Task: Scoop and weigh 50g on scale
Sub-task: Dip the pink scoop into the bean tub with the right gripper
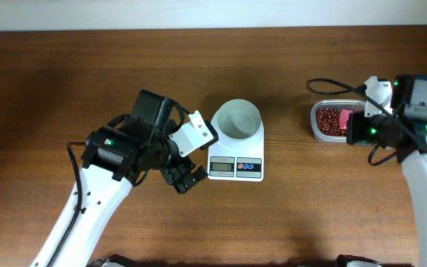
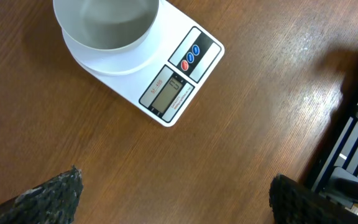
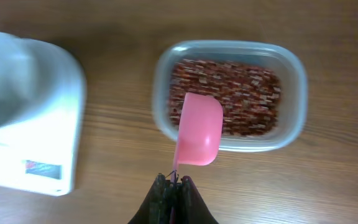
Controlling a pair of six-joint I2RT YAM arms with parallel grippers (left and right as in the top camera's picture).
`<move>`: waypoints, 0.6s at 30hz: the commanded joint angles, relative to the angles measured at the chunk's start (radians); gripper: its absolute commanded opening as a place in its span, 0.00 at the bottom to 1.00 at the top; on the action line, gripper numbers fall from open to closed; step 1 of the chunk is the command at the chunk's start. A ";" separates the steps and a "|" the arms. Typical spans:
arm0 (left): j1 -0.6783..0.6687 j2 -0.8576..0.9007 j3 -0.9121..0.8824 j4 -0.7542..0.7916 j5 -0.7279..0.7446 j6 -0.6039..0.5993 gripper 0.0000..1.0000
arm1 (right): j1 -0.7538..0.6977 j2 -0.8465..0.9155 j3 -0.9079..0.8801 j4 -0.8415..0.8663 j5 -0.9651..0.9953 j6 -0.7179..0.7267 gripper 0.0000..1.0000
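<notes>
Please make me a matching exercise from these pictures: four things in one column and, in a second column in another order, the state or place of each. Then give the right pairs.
Things:
1. bowl
2. scoop
3. left gripper
4. tub

States:
A. open, beside the scale
B. holds red beans
C. pink, in the shut right gripper
D. empty, on the scale

Pairs: 1-D, 2-C, 3-A, 4-B
</notes>
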 commanded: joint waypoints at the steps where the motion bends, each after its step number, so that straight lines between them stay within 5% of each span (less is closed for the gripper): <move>1: 0.003 0.005 -0.003 0.002 0.018 0.012 0.99 | -0.006 0.108 0.019 0.019 0.107 -0.031 0.04; 8: 0.003 0.005 -0.003 0.002 0.018 0.012 0.99 | -0.006 0.294 0.019 0.097 0.118 -0.020 0.04; 18: 0.003 0.005 -0.003 0.002 0.018 0.012 0.99 | -0.107 0.409 0.020 0.122 -0.139 0.121 0.04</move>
